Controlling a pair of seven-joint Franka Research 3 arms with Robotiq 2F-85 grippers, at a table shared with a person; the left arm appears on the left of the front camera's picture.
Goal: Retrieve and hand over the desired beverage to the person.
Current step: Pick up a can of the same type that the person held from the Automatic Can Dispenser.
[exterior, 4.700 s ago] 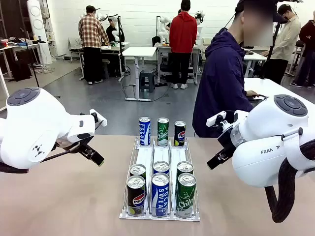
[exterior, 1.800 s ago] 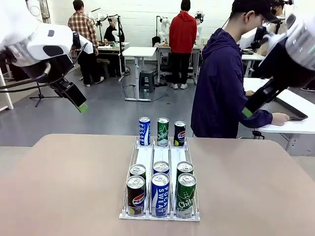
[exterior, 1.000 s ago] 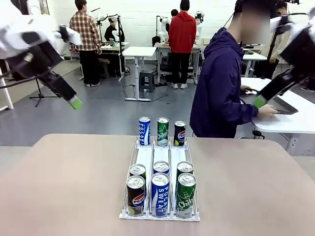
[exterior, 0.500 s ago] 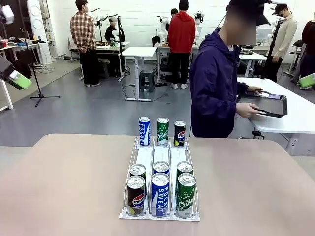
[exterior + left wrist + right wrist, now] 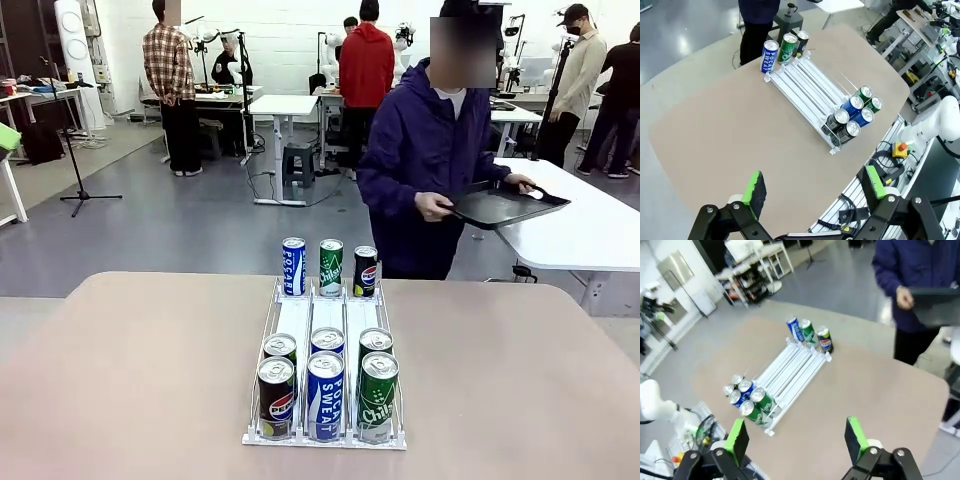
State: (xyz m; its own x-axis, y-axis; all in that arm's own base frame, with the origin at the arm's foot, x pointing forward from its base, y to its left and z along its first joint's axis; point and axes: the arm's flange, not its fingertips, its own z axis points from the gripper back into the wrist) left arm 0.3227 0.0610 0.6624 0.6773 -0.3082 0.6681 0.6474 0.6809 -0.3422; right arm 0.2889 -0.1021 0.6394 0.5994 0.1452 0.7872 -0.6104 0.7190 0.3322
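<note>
- Front view: the tan, round-cornered tabletop (image 5: 130, 380) fills the lower frame. Both arms are high above it, so a long descent could let the aim drift.
- The person in the dark purple-navy hooded jacket (image 5: 420, 150) stands upper right of centre, beyond the far edge, with both hands on a flat black tray (image 5: 500, 205). No hand points at a drink, so the wrong one may be fetched.
- The white wire-railed can rack (image 5: 326, 318) sits at centre frame, and a sideways nudge could shift it.
- Left wrist view: the left gripper (image 5: 814, 187), at bottom centre, has its green pads spread wide and holds nothing. The right gripper (image 5: 796, 436), at bottom centre of the right wrist view, is likewise wide and empty.
- The desired beverage is still one among many. A blue Pocari Sweat can (image 5: 293, 266), a green can (image 5: 331, 267) and a black Pepsi can (image 5: 365, 271) stand at the rack's far end. The six clustered cans (image 5: 326, 385) are packed together at its near end, where wide jaws could topple neighbours.
</note>
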